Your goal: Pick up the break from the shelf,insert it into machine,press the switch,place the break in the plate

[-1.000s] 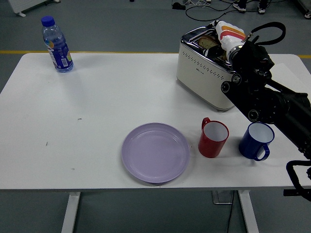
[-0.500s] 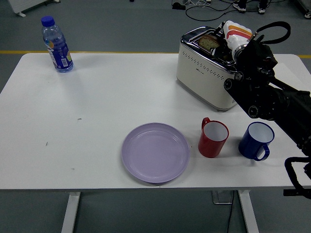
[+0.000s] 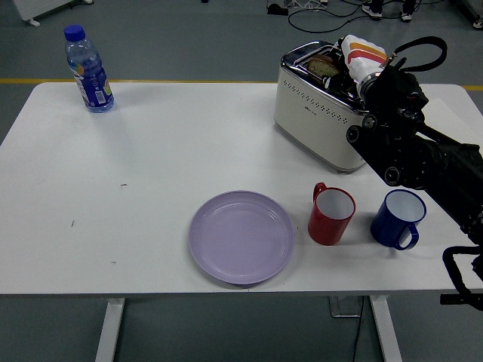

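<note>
We are closing our right hand [image 3: 362,54] at the top of the toaster [image 3: 321,105], since the bread [image 3: 323,65] is sitting in its slot, poking up. Whether the fingers are gripping anything we cannot tell. The plate [image 3: 241,237] is waiting in front of the toaster for the slice.

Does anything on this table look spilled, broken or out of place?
Nothing stands out. The plate, red mug, blue mug and water bottle stand upright and apart; bread sits in the toaster.
</note>
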